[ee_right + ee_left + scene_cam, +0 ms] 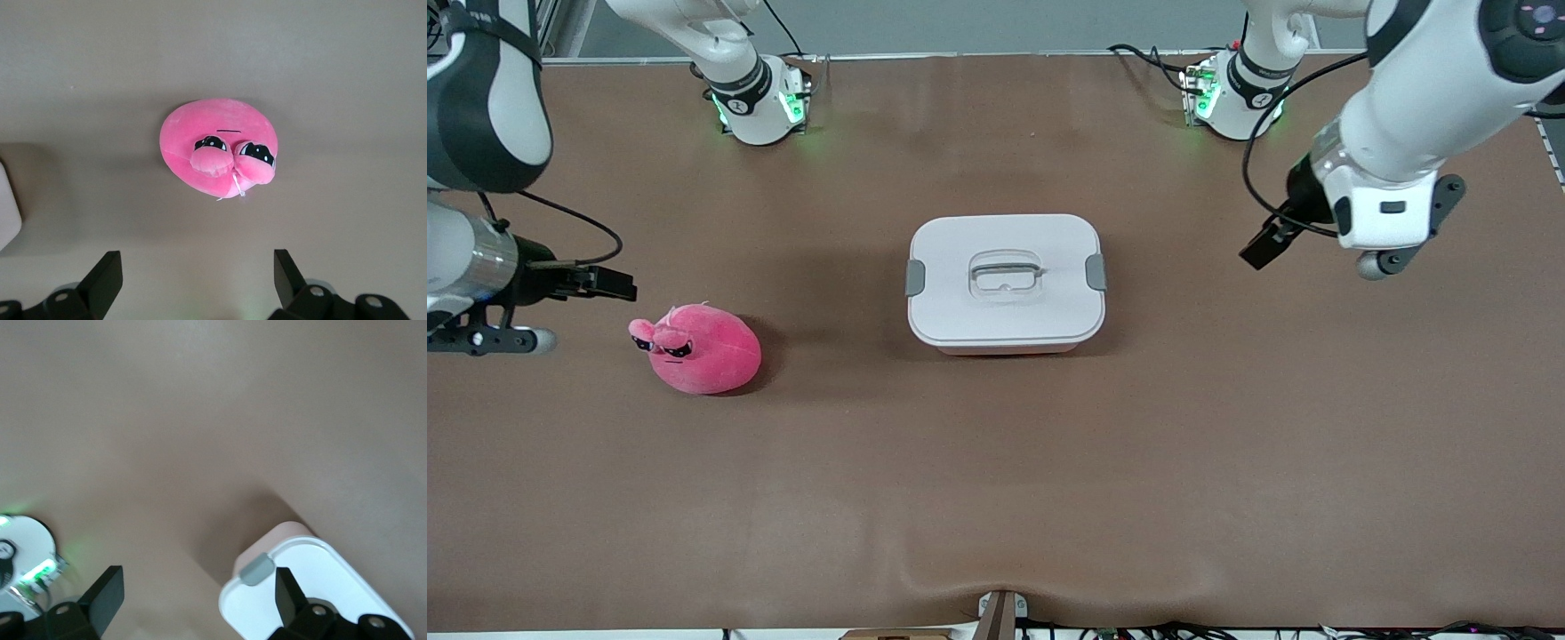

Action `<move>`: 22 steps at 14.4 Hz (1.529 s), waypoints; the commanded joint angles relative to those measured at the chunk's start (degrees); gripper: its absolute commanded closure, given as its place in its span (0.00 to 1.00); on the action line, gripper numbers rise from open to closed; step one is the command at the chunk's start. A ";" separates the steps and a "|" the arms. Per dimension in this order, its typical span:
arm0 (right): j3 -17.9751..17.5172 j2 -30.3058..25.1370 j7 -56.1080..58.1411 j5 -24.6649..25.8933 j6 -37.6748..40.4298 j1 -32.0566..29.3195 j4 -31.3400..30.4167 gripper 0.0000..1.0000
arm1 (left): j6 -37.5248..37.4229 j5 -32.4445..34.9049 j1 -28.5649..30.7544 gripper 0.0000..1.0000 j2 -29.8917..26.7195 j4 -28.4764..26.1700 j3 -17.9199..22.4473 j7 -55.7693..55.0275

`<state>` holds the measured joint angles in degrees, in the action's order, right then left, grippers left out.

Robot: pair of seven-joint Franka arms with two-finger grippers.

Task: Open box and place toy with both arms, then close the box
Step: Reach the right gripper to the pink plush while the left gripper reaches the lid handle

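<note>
The box stands mid-table with its white lid on, a grey clip at each end and the handle lying in its recess. The pink toy lies on the table toward the right arm's end, apart from the box. My right gripper hangs open and empty beside the toy, not touching it. In the right wrist view the toy lies ahead of the open right gripper. My left gripper hangs open and empty off the box's other end. In the left wrist view the left gripper is open, with one box corner and clip showing.
The brown table mat has a shallow wrinkle near its front edge. The two arm bases stand with green lights along the table's back edge. The left arm's base also shows in the left wrist view.
</note>
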<state>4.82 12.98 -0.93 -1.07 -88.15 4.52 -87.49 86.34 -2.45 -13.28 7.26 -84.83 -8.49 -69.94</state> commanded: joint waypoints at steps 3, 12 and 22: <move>0.45 1.61 8.46 1.41 -4.45 3.82 -2.31 0.00 | 3.48 -1.15 -3.86 0.00 2.93 0.19 0.05 -11.34; 0.63 1.70 27.29 2.91 -29.42 1.99 -19.98 0.00 | 8.06 -0.19 -13.34 0.00 7.23 0.01 0.22 -27.70; 0.54 3.89 28.44 3.00 -32.26 0.49 -25.36 0.54 | 18.86 -0.27 -19.50 0.00 13.03 -0.16 -0.04 -45.26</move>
<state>5.94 16.61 26.77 1.35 -121.12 5.77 -112.56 103.49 -2.49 -31.39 19.09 -85.22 -8.73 -111.77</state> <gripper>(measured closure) 0.128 0.000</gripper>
